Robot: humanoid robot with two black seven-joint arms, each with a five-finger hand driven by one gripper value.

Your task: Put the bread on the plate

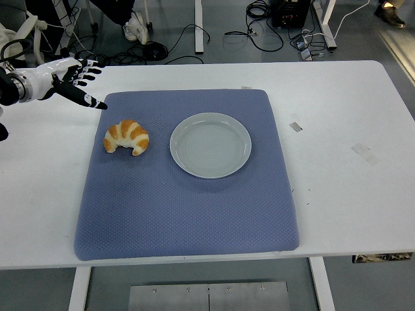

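A golden croissant (127, 137) lies on the left part of a blue mat (188, 194). A pale grey-green plate (211, 144) sits empty on the mat, just right of the croissant. My left hand (74, 81) comes in from the left edge, above the table's far left, up and left of the croissant. Its fingers are spread and hold nothing. It is clearly apart from the croissant. My right arm is not in view.
The white table (337, 129) surrounds the mat. Small tape marks (364, 153) lie on its right side. Cables and table legs show on the floor beyond the far edge. A person's shoe (135, 27) shows at the top.
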